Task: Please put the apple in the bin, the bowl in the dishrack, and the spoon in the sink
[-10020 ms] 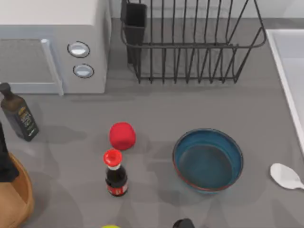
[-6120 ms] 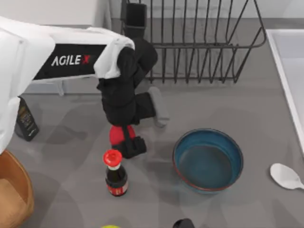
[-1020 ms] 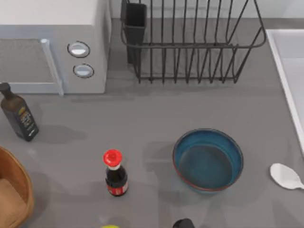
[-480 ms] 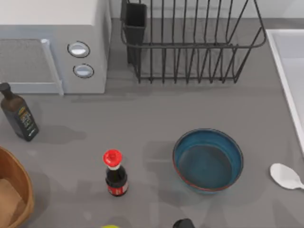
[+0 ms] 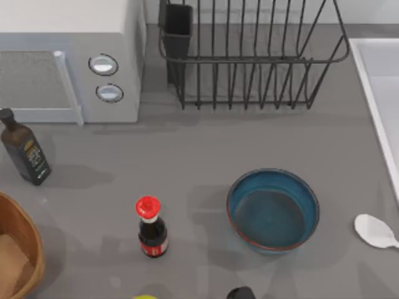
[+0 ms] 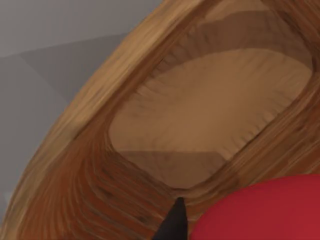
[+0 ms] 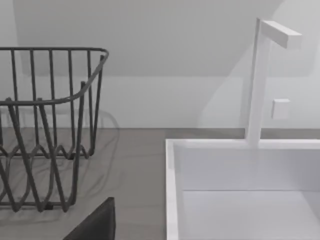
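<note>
Left gripper: in the left wrist view one dark fingertip shows beside the apple, both over the bin's open mouth, looking down at its light-brown floor. The apple sits right against the fingertip; I cannot tell how wide the fingers are or whether they actually clamp it.

Bin is at the bench's left edge, near the front corner, partly cut off in the top view.

Bowl sits upright on the bench, right of centre toward the front, nothing in it. Spoon lies on the bench near the right edge, just right of the bowl, not touching it, in front of the sink's rim.

Dishrack is at the back edge, centre-right, cutlery cup at its left end. Sink is at the right edge, back half. In the right wrist view the dishrack and the sink sit side by side with a strip of bench between them, faucet rising behind the sink.

Right gripper: a dark fingertip at the frame edge in the right wrist view; opening cannot be told.

Other items: microwave at the back-left corner, dark bottle at the left edge, red-capped sauce bottle front-centre left.
</note>
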Robot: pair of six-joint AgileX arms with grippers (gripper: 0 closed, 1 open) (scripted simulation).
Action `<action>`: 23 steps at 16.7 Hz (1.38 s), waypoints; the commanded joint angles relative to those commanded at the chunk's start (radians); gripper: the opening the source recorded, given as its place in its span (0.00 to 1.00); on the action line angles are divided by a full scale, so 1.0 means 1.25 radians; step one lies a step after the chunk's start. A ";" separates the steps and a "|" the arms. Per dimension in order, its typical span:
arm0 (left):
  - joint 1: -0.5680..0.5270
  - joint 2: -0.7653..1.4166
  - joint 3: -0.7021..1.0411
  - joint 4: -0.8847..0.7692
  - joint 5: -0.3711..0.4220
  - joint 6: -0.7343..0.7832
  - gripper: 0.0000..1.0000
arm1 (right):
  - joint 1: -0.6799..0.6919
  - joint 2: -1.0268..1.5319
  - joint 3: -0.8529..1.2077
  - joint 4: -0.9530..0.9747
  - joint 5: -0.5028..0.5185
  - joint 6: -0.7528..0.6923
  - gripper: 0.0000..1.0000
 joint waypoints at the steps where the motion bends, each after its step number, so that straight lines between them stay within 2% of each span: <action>1: 0.000 0.000 0.000 0.000 0.000 0.000 0.68 | 0.000 0.000 0.000 0.000 0.000 0.000 1.00; 5: 0.000 0.000 0.000 0.000 0.000 0.000 0.98 | 0.000 0.000 0.000 0.000 0.000 0.000 1.00; 6: 0.000 0.000 0.000 0.000 0.000 0.000 1.00 | 0.000 0.000 0.000 0.000 0.000 0.000 1.00; 16: -0.001 -0.010 -0.007 0.009 0.000 0.009 1.00 | 0.000 0.000 0.000 0.000 0.000 0.000 1.00; 19: -0.010 -0.085 -0.064 0.079 -0.005 0.082 1.00 | 0.000 0.000 0.000 0.000 0.000 0.000 1.00; 23: -0.025 -0.246 -0.178 0.216 -0.017 0.254 1.00 | 0.000 0.000 0.000 0.000 0.000 0.000 1.00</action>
